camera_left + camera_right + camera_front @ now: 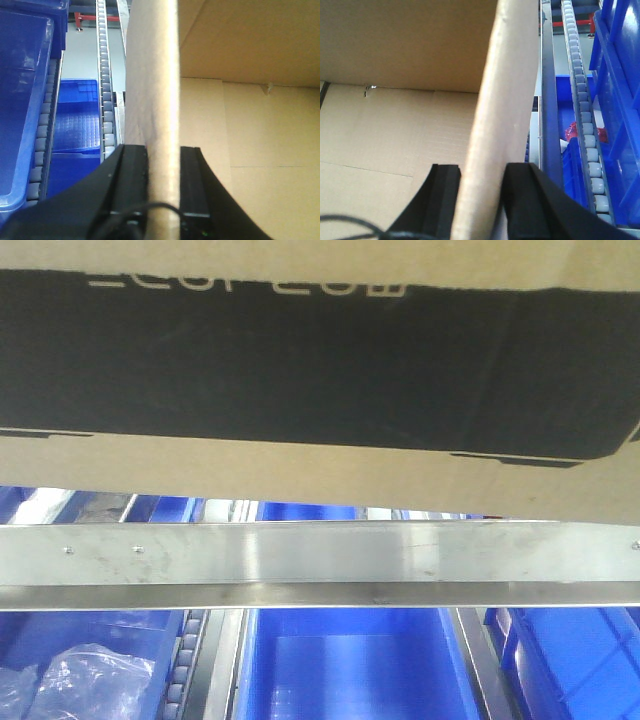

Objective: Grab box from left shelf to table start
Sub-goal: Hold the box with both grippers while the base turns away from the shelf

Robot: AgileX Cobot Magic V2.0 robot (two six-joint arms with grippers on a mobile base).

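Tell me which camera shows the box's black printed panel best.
The exterior front-facing view: the black panel spans the box, lettering partly cropped. The wrist views show only plain cardboard walls, clamped by the left gripper and right gripper.

Our front camera faces the shelf rail (320,565) head-on from very near, the box (320,360) filling its upper half. Our two wrist cameras look forward along the left gripper (162,155) and right gripper (481,172), each tight against one box wall. All three views share the box.
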